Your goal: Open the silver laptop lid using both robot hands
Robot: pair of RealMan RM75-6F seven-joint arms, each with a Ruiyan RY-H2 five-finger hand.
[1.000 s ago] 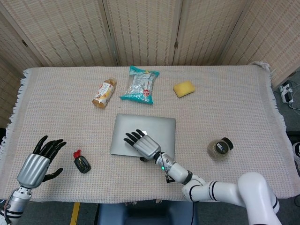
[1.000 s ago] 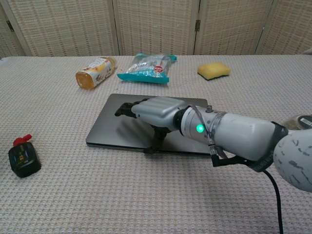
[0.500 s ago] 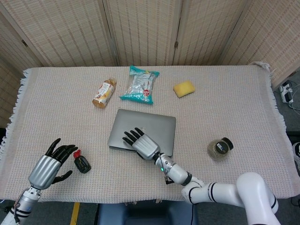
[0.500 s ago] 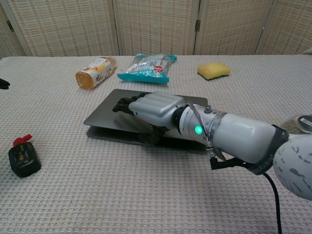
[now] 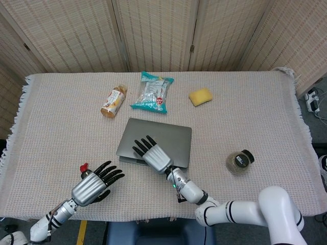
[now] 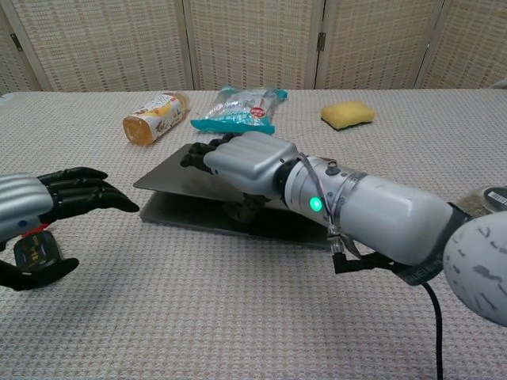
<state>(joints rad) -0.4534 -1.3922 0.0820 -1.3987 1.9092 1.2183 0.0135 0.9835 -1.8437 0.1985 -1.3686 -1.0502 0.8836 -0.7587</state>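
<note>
- Silver laptop (image 5: 163, 136) (image 6: 170, 176) sits mid-surface (image 5: 245, 112), lid raised a crack along its 6 o'clock edge.
- Right hand (image 5: 153, 154) (image 6: 242, 162) grips that lid edge, fingers on top, thumb beneath.
- Left hand (image 5: 93, 185) (image 6: 47, 206), at 8 o'clock from the laptop, hovers with fingers spread, holding nothing.
- Black bottle with a red cap lies beneath it.

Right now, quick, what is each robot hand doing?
Left hand: open, holding nothing.
Right hand: gripping the silver laptop lid, lifted a little.
</note>
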